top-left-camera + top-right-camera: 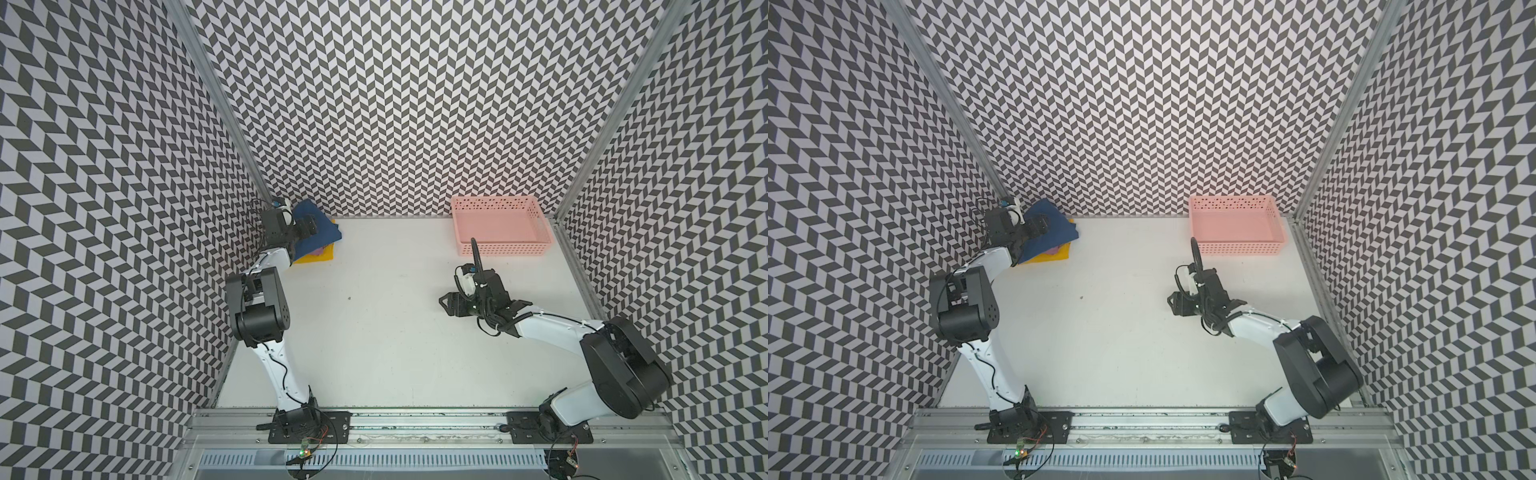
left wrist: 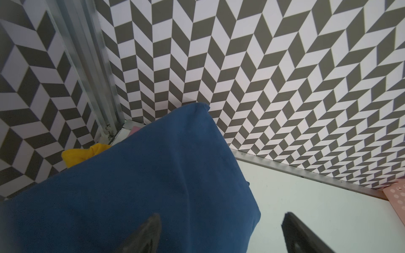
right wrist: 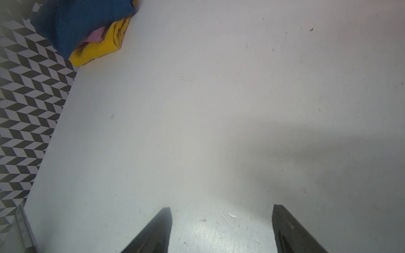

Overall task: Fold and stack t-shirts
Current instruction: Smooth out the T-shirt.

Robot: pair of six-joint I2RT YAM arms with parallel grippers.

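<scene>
The pink basket [image 1: 498,249] sits in the far right corner of the white table [image 1: 395,340], and everything else is placed from it

Well apart from the basket, along the same back edge in the opposite far corner, the three t-shirts lie in one folded pile. The navy t-shirt [image 1: 322,232] is on top, and its far corner shows in front of the patterned wall [image 1: 395,124]; its print is not visible. A thin edge of the mauve-pink t-shirt [image 1: 317,251] peeks out under it. The yellow t-shirt [image 1: 320,257] is at the bottom, resting on the table and sticking out on the side away from the wall

The left gripper [image 1: 309,227] hangs over the pile, across the table from the basket. In the left wrist view its jaws stand wide apart. One finger [image 2: 151,232] is over the navy cloth, and the other is over bare table just past the shirt's edge, on the basket side. It is released and grasps nothing; whether the finger touches the cloth I cannot tell

The right gripper [image 1: 445,303] is near the basket, in front of it toward the arm bases, and points away from it toward the pile. Its fingers [image 3: 157,230] are also spread, with only bare table between them, so it is released and holds nothing
</scene>
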